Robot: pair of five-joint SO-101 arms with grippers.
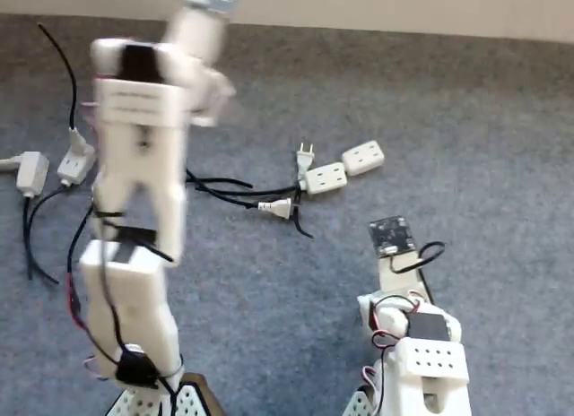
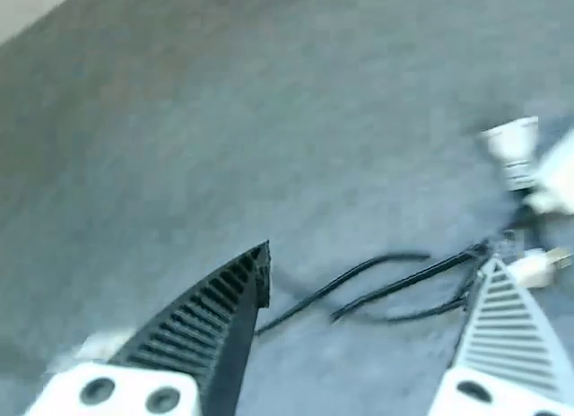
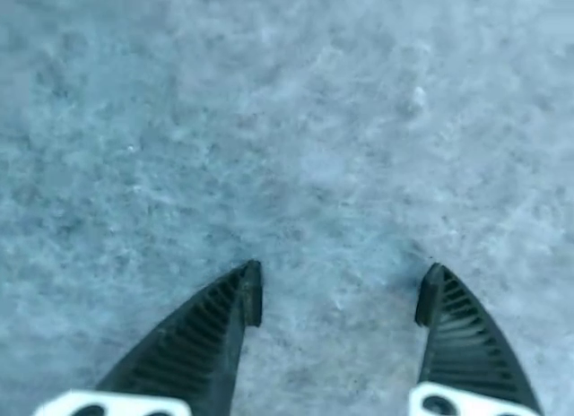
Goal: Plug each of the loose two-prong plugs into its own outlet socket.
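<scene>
Near the middle of the worktop [image 1: 502, 120], two loose white plugs on black cords [image 1: 224, 187]. Far plug [image 1: 306, 152] just beside a socket [image 1: 326, 177], prongs toward the back edge. Near plug [image 1: 274, 208] a little closer to the front edge, prongs toward the right edge. Right against that socket, on the side toward the right edge, a second socket [image 1: 363, 158]. Neither plug seated yet.

Probably light, hard, smooth plastic, and small enough to twist or slip in a loose pinch. Best taken across the flat sides of the body, behind the prongs, never by prongs or cord. Cords tangled and springy-looking, likely to tug a lifted plug off line. Sockets likely light too and apt to skate under a push, so worth pinning with the other hand.

Left hand [image 2: 377, 259] released, fingers [image 2: 215, 317] fully open, grasping nothing, above the cords with a plug close to one fingertip. Right hand [image 3: 343, 271] likewise released and empty, over bare worktop toward the front edge, well apart from the plugs.

Near the left edge, two more white pieces [image 1: 31, 172] on cords, too small to tell plug from socket.
</scene>
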